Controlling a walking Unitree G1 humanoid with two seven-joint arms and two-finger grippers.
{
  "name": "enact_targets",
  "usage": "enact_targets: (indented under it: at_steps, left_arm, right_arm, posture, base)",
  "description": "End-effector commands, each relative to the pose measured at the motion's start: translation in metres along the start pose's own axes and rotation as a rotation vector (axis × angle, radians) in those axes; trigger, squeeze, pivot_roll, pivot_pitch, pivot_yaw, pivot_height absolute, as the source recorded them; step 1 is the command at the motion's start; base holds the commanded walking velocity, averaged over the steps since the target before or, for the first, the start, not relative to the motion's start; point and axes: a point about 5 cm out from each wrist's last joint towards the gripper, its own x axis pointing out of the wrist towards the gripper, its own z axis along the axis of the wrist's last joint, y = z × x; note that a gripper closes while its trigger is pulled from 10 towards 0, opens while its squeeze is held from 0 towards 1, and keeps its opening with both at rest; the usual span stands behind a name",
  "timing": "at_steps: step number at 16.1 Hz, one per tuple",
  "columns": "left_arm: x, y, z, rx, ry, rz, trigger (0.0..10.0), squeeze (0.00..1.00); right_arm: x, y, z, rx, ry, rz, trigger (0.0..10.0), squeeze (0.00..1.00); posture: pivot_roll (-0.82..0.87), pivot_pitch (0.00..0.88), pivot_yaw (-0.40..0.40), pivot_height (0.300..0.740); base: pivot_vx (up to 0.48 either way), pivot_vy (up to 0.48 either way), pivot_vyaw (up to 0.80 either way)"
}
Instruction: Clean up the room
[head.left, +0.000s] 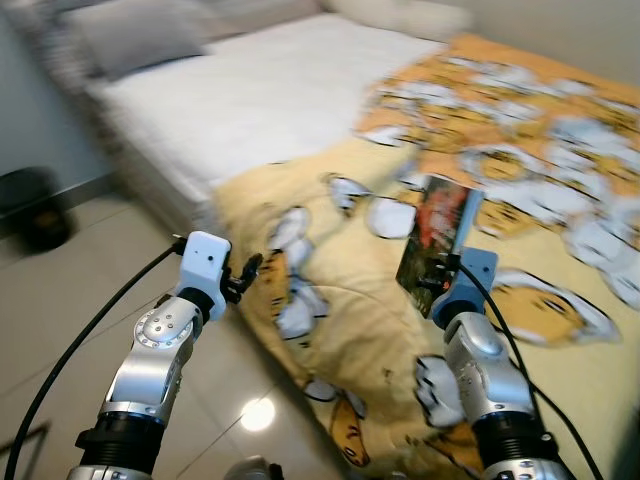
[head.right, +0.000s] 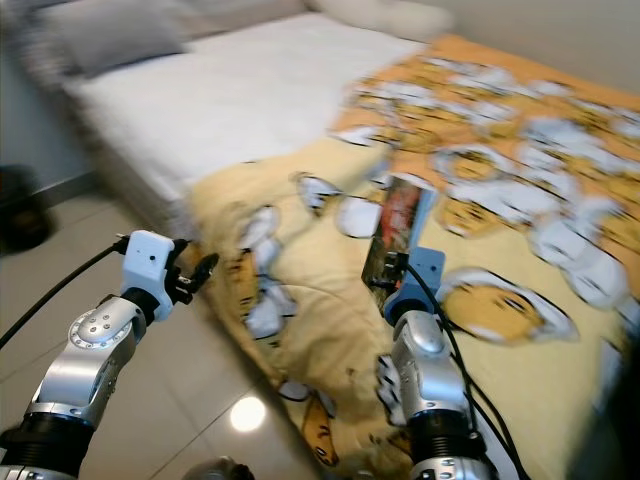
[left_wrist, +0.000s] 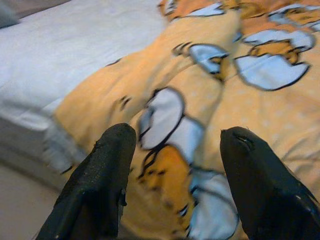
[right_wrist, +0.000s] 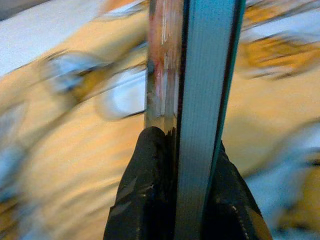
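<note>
I am carrying a thin, flat book with a red-and-dark glossy cover and a teal spine (head.left: 437, 240) — my right claw (head.left: 432, 277) pinches its lower edge, and the book stands nearly upright above the yellow-orange cartoon-egg quilt (head.left: 350, 330). In the right wrist view the two black fingers (right_wrist: 145, 195) press on either side of the book's edge (right_wrist: 200, 100), so the hold looks firm.

My left claw (head.left: 248, 272) sits at about nine o'clock from the book, well apart from it, its fingers (left_wrist: 100, 185) spread with nothing between them, pointed at the quilt's hanging fold by the bed's edge.

I judge the step to be mid-carry: the book is lifted off the bed and has yet to find its place. The next move calls for turning toward a shelf or table — none is in view — while keeping the tall book from swinging in a pinch so low on it.

At eleven o'clock lies the bare white mattress (head.left: 260, 100) with a grey pillow (head.left: 135, 35). A dark round thing on the tiled floor (head.left: 60, 330) at nine o'clock (head.left: 40, 215) is too blurred to name, and the book's cover is unreadable.
</note>
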Motion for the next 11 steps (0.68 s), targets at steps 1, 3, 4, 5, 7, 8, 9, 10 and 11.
enact_targets:
  at_steps: [1, 3, 4, 5, 7, 8, 9, 10, 11]
  left_arm:
    - [0.001, 0.003, 0.004, -0.005, -0.017, 0.021, 10.0, 0.00]
    - [0.001, 0.007, 0.003, 0.015, -0.017, 0.053, 10.0, 0.00]
    - [0.002, 0.009, 0.004, 0.003, -0.028, 0.067, 10.0, 0.00]
    - [0.002, 0.010, 0.007, -0.004, -0.044, 0.085, 10.0, 0.00]
    - [0.003, 0.016, 0.009, -0.021, -0.055, 0.141, 10.0, 0.00]
    - [0.003, 0.017, 0.010, -0.046, -0.064, 0.140, 10.0, 0.00]
    - [0.003, 0.018, 0.012, -0.078, -0.088, 0.149, 10.0, 0.00]
    - [0.003, 0.019, 0.016, -0.113, -0.107, 0.148, 10.0, 0.00]
    - [0.004, 0.020, 0.019, -0.153, -0.124, 0.156, 10.0, 0.00]
  right_arm:
    - [0.003, -0.004, 0.021, -0.029, -0.149, -0.080, 10.0, 0.00]
    - [0.004, 0.006, 0.018, 0.006, -0.135, -0.029, 10.0, 0.00]
    - [0.004, 0.007, 0.017, 0.002, -0.118, -0.022, 10.0, 0.00]
    - [0.004, 0.008, 0.017, -0.001, -0.121, -0.023, 10.0, 0.00]
    - [0.004, 0.011, 0.020, -0.020, -0.160, -0.015, 10.0, 0.00]
    - [0.005, 0.010, 0.020, -0.011, -0.163, -0.033, 10.0, 0.00]
    - [0.005, 0.009, 0.020, 0.005, -0.164, -0.039, 10.0, 0.00]
    - [0.005, 0.008, 0.020, 0.014, -0.160, -0.050, 10.0, 0.00]
    - [0.005, 0.009, 0.020, 0.006, -0.158, -0.043, 10.0, 0.00]
  posture:
    - [0.05, 0.000, 0.003, 0.740]
    - [0.05, 0.000, 0.009, 0.740]
    - [0.05, 0.000, 0.009, 0.740]
    - [0.05, 0.000, 0.009, 0.740]
    - [0.04, 0.000, 0.006, 0.740]
    - [0.04, 0.000, 0.006, 0.740]
    - [0.04, 0.000, 0.007, 0.740]
    - [0.05, 0.000, 0.008, 0.740]
    - [0.05, 0.000, 0.008, 0.740]
  base:
    - [0.000, 0.000, -0.80]
    - [0.000, 0.000, -0.80]
    - [0.000, 0.000, -0.80]
    - [0.000, 0.000, -0.80]
    - [0.000, 0.000, -0.80]
    - [0.000, 0.000, -0.80]
    - [0.000, 0.000, -0.80]
    - [0.000, 0.000, -0.80]
    - [0.000, 0.000, -0.80]
